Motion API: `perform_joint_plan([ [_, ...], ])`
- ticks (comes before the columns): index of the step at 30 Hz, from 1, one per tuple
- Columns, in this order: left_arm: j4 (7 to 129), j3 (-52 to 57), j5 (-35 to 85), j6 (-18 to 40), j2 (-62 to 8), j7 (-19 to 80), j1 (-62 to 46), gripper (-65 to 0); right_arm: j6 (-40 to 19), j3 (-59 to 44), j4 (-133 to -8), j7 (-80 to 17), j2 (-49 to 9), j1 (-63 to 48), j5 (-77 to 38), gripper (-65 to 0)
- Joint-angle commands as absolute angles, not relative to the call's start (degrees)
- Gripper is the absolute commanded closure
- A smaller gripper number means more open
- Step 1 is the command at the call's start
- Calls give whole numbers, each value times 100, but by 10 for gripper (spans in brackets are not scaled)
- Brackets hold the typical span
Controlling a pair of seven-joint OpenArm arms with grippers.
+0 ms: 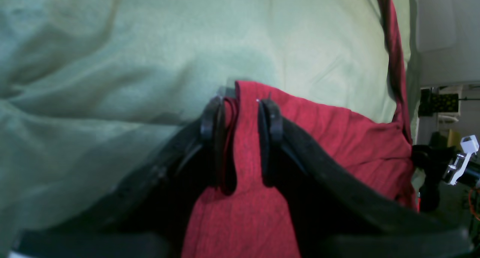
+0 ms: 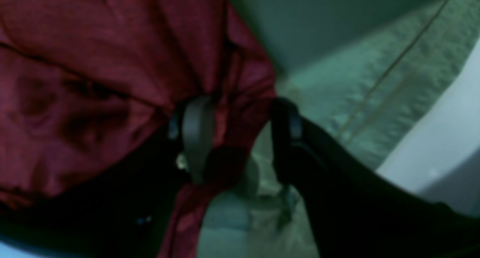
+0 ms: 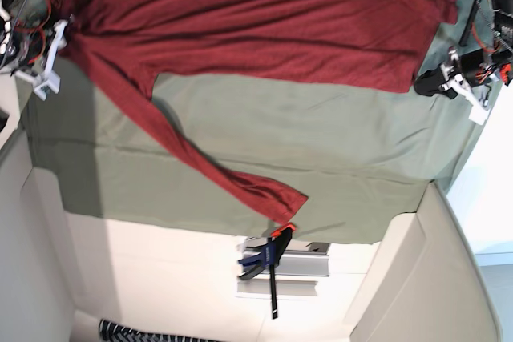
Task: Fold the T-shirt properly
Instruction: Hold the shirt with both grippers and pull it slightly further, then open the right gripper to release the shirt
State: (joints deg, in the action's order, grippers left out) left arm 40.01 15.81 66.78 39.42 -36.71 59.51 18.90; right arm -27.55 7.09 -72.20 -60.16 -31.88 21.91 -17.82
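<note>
Table cover: green cloth (image 3: pixel 304 134) lies over the whole work surface, wrinkled in places, with pale walls beyond it.
Left claw: my left gripper (image 1: pixel 242 104) has its jaws part way apart with a raised band of red fabric filling the gap. I cannot tell whether that band is truly clamped or only straddled.
Right claw: my right gripper (image 2: pixel 240 111) stands open. Red cloth hangs bunched over one finger (image 2: pixel 197 130), and green shows between that bunch and the other finger. The view is blurred.
Task's thing: the T-shirt (image 3: pixel 264 22) lies spread along the far edge in the base view, with one claw at each end of it.
Loose part: one sleeve (image 3: pixel 216 166) trails away from the body, diagonally across the green, and ends near a clamp (image 3: pixel 268 258) at the table's edge.
Step in hand, my reading: taking hold of both ends for a fold.
Doing it well: I would get a firm bite on both sides first, the right especially, then lift evenly so the edge stays taut and the trailing sleeve does not drag under.
</note>
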Motion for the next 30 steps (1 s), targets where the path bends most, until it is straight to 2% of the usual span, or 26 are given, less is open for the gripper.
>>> perform_joint_plan([
  [1, 4088, 1621, 6882, 4000, -3872, 5850, 2016, -187, -2672, 661, -7277, -5979, -3308, 2338, -1518, -263],
  [13, 4088, 1621, 7006, 4000, -4001, 5854, 2014, -187, -2200, 659, -7314, -5745, -3671, 2349, -751, -263],
  [23, 4088, 1619, 7008, 4000, -4001, 5854, 2014, -187, -891, 659, -7312, -5218, -3656, 2659, 217, -261],
  [27, 4088, 1619, 7008, 4000, -4001, 5852, 2014, -187, -836, 657, -7279, -5033, -3520, 3127, -108, -261],
  [30, 4088, 1619, 7008, 4000, -4001, 5854, 2014, -187, -1028, 587, -7030, -4890, -3192, 3535, -556, -261],
])
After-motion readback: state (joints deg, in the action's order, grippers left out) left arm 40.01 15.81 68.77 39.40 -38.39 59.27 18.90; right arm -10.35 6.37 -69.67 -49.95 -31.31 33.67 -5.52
